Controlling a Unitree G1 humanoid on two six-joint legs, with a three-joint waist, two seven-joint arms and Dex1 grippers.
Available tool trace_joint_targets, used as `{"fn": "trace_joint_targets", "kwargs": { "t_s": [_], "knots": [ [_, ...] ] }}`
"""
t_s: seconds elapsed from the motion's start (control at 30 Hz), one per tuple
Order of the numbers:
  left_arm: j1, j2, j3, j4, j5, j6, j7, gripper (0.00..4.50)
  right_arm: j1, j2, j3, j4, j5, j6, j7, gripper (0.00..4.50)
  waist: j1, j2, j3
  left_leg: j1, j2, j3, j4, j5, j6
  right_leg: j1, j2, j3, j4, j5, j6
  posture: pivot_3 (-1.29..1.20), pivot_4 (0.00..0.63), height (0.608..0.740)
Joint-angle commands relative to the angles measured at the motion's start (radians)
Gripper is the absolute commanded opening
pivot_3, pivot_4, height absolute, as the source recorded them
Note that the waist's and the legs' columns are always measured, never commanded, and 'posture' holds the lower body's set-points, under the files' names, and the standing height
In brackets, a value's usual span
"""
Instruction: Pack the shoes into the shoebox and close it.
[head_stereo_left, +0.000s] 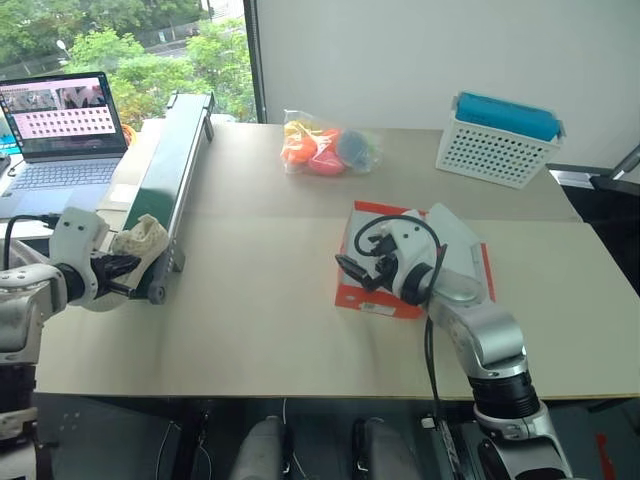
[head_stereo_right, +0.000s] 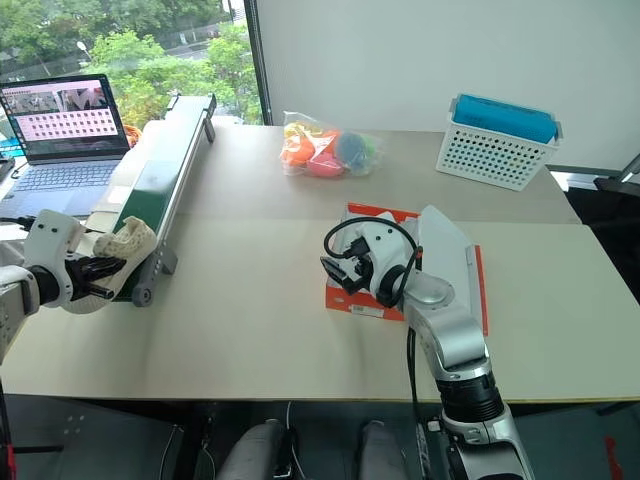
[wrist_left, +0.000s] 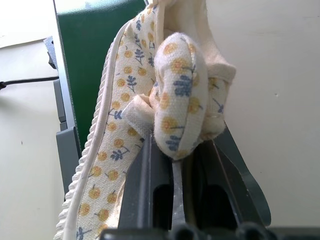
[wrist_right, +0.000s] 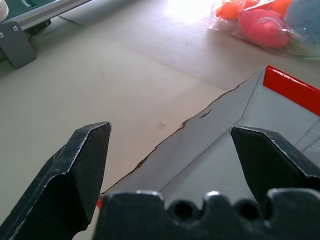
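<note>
Conveyor (head_stereo_left: 175, 170) end: shoe's (wrist_left: 175, 100) floral lining.

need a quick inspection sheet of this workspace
surface: beige table, mostly bare
job's things: shoe at the conveyor's near end; red shoebox open, white inside
clutter: bag of toys, white basket
grippers: left gripper shut on the shoe's edge; right gripper open over the shoebox's wall
cables: black loop on right wrist
surroundings: laptop, window with trees
</note>
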Motion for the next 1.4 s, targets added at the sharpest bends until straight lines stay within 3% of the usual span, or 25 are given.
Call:
{"fn": "trace_joint_targets", "kwargs": {
  "t_s": [0.03, 0.17, 0.3, 0.43, 0.57, 0.7, 0.9, 1.17, 1.4],
  "knots": [
    [-0.037, -0.043, -0.014, 0.023, 0.008, -0.025, 0.025, 0.01, 0.000, -0.007, -0.032, -0.037, 0.007, -0.019, -0.008, 4.50, 0.002, 0.002, -0.001, 0.000, 0.000, 0.000, 0.000, 0.000, 0.000, 0.000, 0.000, 0.000, 0.000, 0.000, 0.000, 0.00, 0.150, 0.699],
    [-0.104, -0.099, 0.078, 0.048, -0.026, -0.074, 0.078, 0.01, -0.005, -0.005, -0.032, -0.037, 0.008, -0.017, -0.014, 4.50, 0.007, 0.003, -0.002, 0.000, 0.000, -0.001, 0.000, 0.001, 0.002, 0.001, 0.000, -0.001, 0.000, 0.000, 0.000, 0.00, 0.150, 0.699],
    [-0.194, -0.163, 0.204, 0.021, -0.171, 0.007, 0.075, 0.01, -0.025, 0.011, -0.036, -0.023, 0.016, -0.017, -0.019, 4.50, 0.001, -0.001, -0.001, -0.002, 0.000, -0.001, 0.001, 0.001, 0.002, 0.000, 0.001, -0.001, 0.000, 0.000, 0.000, 0.00, 0.150, 0.699],
    [-0.211, -0.195, 0.209, -0.016, -0.215, 0.036, 0.101, 0.01, -0.059, 0.048, -0.067, 0.005, 0.039, 0.005, -0.034, 4.50, -0.020, -0.001, -0.001, -0.004, -0.001, 0.000, 0.002, 0.003, -0.001, -0.001, 0.000, 0.000, -0.001, 0.001, 0.001, 0.00, 0.150, 0.699],
    [-0.232, -0.254, 0.185, -0.082, -0.276, 0.085, 0.130, 0.01, -0.153, 0.167, -0.186, 0.077, 0.146, 0.128, -0.108, 4.50, -0.035, -0.001, -0.001, -0.004, 0.000, 0.000, 0.001, 0.003, -0.001, -0.002, 0.001, 0.000, 0.000, 0.001, 0.001, 0.00, 0.150, 0.699],
    [-0.285, -0.411, 0.141, -0.172, -0.379, 0.164, 0.188, 0.01, -0.289, 0.320, -0.324, 0.212, 0.267, 0.313, -0.210, 4.50, -0.029, -0.001, -0.001, -0.003, 0.000, -0.001, 0.001, 0.005, -0.003, -0.002, 0.001, 0.000, 0.001, 0.002, 0.000, 0.00, 0.150, 0.699],
    [-0.360, -0.665, 0.108, -0.275, -0.553, 0.255, 0.312, 0.01, -0.386, 0.475, -0.400, 0.259, 0.404, 0.444, -0.302, 4.50, -0.021, -0.001, -0.001, -0.007, -0.001, -0.001, 0.002, 0.003, -0.001, -0.001, 0.001, 0.000, 0.001, 0.004, 0.002, 0.00, 0.150, 0.699],
    [-0.327, -0.700, 0.042, -0.292, -0.594, 0.262, 0.335, 0.01, -0.468, 0.469, -0.587, 0.299, 0.621, 0.382, -0.435, 4.50, -0.043, -0.001, -0.001, -0.005, -0.001, -0.001, 0.001, 0.002, 0.001, -0.002, 0.002, 0.002, 0.000, 0.004, 0.003, 0.00, 0.150, 0.699],
    [-0.323, -0.692, 0.029, -0.264, -0.599, 0.232, 0.331, 0.01, -0.423, 0.372, -0.579, 0.276, 0.644, 0.409, -0.472, 4.50, -0.045, 0.000, -0.001, -0.005, -0.001, 0.000, 0.001, 0.003, 0.001, -0.002, 0.003, 0.003, 0.000, 0.004, 0.002, 0.00, 0.150, 0.699]
  ]
}}
